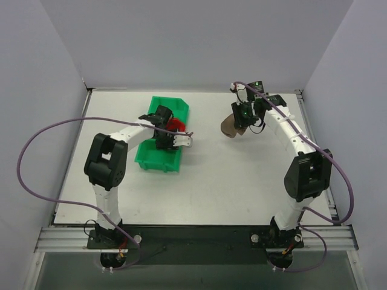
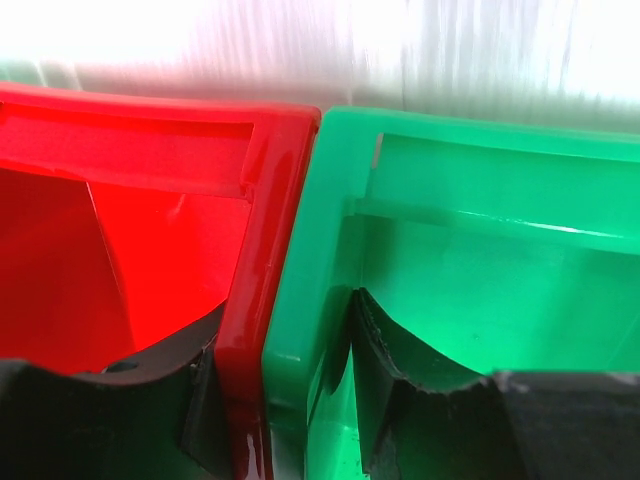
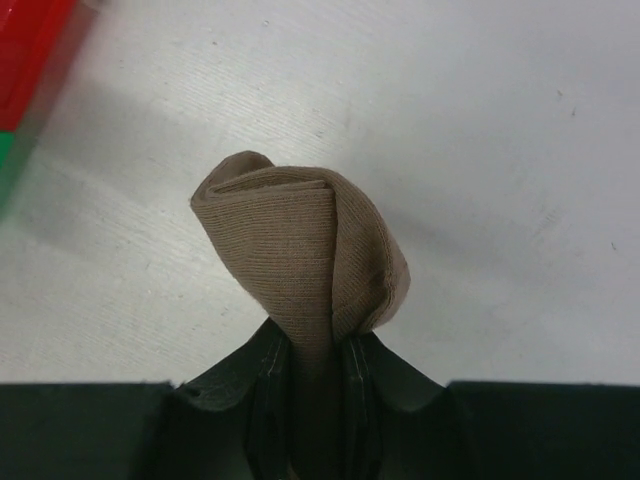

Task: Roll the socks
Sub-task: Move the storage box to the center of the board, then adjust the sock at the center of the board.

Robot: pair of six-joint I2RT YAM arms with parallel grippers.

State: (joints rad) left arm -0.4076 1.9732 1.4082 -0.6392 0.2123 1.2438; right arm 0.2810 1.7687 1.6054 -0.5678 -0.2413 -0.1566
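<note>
Right wrist view: the right hand (image 3: 318, 348) pinches the sock (image 3: 300, 240) by one end. Its two dark fingers (image 3: 235, 390) are pressed together on the tan knit. The rest of the sock bulges out ahead of the fingertips as a loosely folded bundle with its top edge curled over. Around it lies the pale worktop (image 3: 480, 150), and a shadow falls to the sock's left.

From the top external camera, the sock shows at the left side of the right hand, toward the middle of the worktop and in its far right part. Well apart from it to the left stand two green bins with a red bin (image 1: 177, 125) between them. The left hand (image 1: 176, 141) and its forearm reach across the bins and cover most of the red one, so only a patch of red shows by the wrist.

In the left wrist view the wall of the red bin and the wall of a green bin stand side by side, touching. The left hand straddles both, with one finger down inside each bin. The fingers seem to press on the paired walls, though at this range the contact itself is hard to make out.

A purple cable (image 1: 36, 139) loops out from each arm over the worktop's edges.
</note>
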